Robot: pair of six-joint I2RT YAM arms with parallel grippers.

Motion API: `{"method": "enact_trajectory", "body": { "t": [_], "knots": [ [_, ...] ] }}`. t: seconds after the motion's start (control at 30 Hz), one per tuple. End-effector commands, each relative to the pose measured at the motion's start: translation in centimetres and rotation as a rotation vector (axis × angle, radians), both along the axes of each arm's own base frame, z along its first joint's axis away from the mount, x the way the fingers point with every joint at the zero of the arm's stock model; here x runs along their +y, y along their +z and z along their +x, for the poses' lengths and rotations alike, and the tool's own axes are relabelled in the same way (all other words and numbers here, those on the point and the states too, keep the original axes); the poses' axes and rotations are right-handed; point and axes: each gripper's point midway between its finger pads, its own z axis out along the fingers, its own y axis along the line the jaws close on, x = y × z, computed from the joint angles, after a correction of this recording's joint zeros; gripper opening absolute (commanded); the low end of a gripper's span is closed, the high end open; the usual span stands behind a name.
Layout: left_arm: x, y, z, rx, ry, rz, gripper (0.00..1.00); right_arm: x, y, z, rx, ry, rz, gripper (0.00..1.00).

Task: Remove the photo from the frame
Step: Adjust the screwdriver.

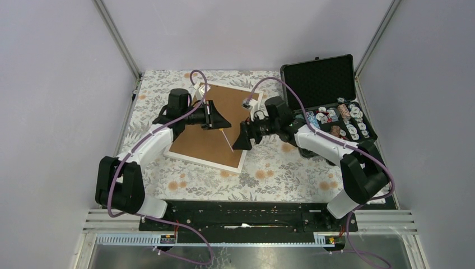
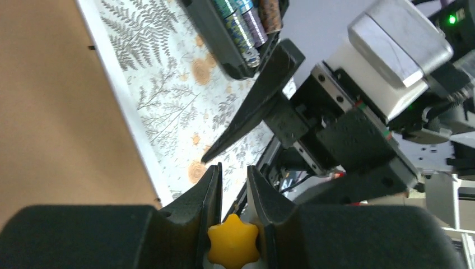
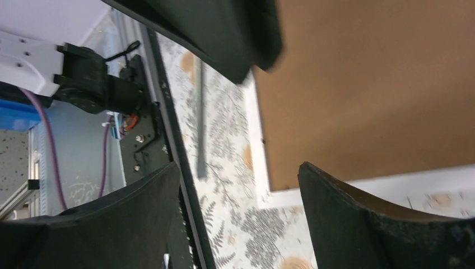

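The frame lies back-up on the floral cloth, brown fibreboard inside a thin white border. The photo is hidden beneath that back. My left gripper hovers over the frame's right half. Its jaws stand close together with a yellow star-shaped knob held between them. A thin pale stick runs from its tips toward my right gripper; the knob is the stick's end. The right gripper faces the left one, wide open and empty, above the frame's corner.
A black foam-lined case stands open at the back right, with several round chips in its tray. Its edge shows in the left wrist view. The black base rail runs along the near edge. Grey walls enclose the table.
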Motion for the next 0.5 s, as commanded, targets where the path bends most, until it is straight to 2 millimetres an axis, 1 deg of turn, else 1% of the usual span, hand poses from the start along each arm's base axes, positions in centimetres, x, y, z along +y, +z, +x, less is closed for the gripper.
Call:
{"method": "enact_trajectory", "body": {
  "t": [0.0,0.07,0.1,0.13,0.17,0.2,0.23,0.27,0.3,0.33,0.37,0.47],
  "knots": [
    [-0.8,4.1,0.7,-0.077,0.037,-0.137,0.00,3.5,3.7,-0.9,-0.063,0.072,0.073,0.84],
    [-0.9,4.2,0.7,-0.060,0.044,-0.153,0.00,4.6,3.6,-1.1,-0.074,0.083,0.064,0.80],
    [-0.9,4.3,0.7,-0.059,0.044,-0.156,0.00,4.9,3.6,-1.2,-0.080,0.090,0.062,0.73],
    [-0.9,4.4,0.6,-0.060,0.041,-0.158,0.00,5.1,3.5,-1.2,-0.090,0.096,0.059,0.63],
    [-0.9,4.5,0.4,-0.061,0.037,-0.157,0.00,5.2,3.4,-1.2,-0.104,0.098,0.050,0.50],
    [-0.9,4.6,0.1,-0.064,0.026,-0.161,0.00,5.1,3.2,-1.2,-0.113,0.101,0.039,0.34],
    [-0.8,4.7,-0.1,-0.067,0.017,-0.160,0.00,5.0,3.0,-1.1,-0.126,0.105,0.024,0.22],
    [-0.8,4.9,-0.5,-0.076,0.001,-0.159,0.06,4.7,2.9,-1.1,-0.140,0.113,0.005,0.11],
    [-0.7,5.0,-1.1,-0.083,-0.026,-0.153,0.17,4.2,2.6,-1.3,-0.147,0.120,-0.020,0.01],
    [-0.6,4.9,-1.6,-0.090,-0.049,-0.136,0.28,3.8,2.5,-1.4,-0.184,0.136,-0.040,0.00],
    [-0.4,4.8,-2.0,-0.095,-0.070,-0.112,0.35,3.3,2.3,-1.5,-0.213,0.149,-0.059,0.00],
    [0.2,4.0,-3.5,-0.081,-0.134,-0.041,0.45,1.8,1.3,-1.8,-0.285,0.185,-0.130,0.00]
  ]
}}
